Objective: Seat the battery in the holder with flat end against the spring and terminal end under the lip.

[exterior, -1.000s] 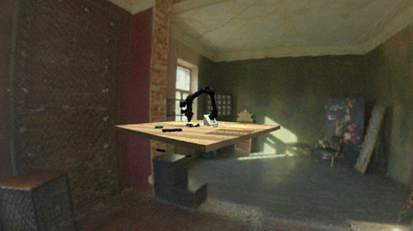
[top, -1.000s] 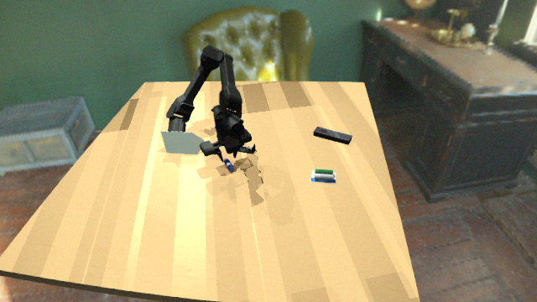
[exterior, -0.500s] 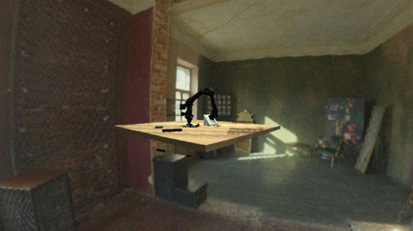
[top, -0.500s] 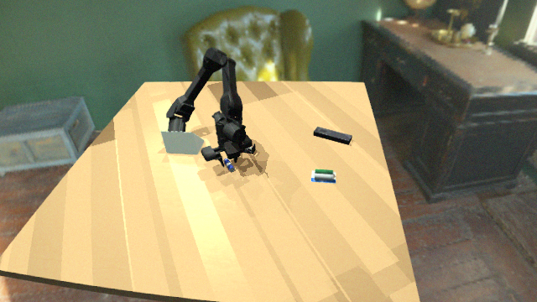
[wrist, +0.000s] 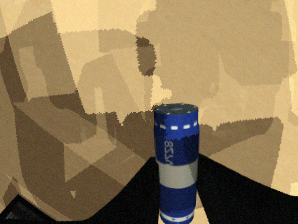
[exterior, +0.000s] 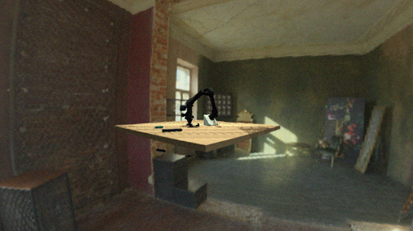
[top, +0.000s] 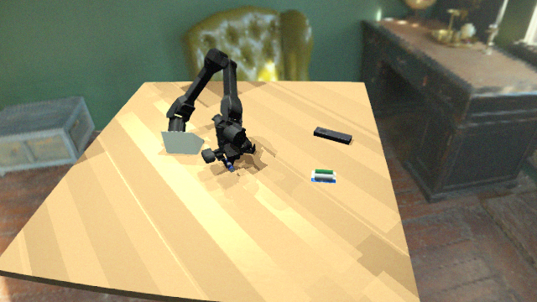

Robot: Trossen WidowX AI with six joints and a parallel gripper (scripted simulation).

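Observation:
The blue battery (top: 230, 166) (wrist: 178, 176) with a pale band is between the two black fingers, its dark end pointing away from the gripper in the wrist view. My gripper (top: 227, 160) (exterior: 189, 124) (wrist: 174, 161) is shut on it, low over the table; whether the battery touches the wood cannot be told. The black holder (top: 252, 148) (exterior: 195, 125) is close beside the gripper, on its right in the top view. Only a dark corner of the holder (wrist: 21, 212) shows at the lower left of the wrist view; its spring and lip cannot be made out.
A black bar (top: 332, 135) (exterior: 172, 130) lies toward the right side of the table. A small green, white and blue piece (top: 323, 176) (exterior: 159, 126) with a grey cylinder lies nearer the front. The arm's pale base plate (top: 181, 143) stands left of the gripper.

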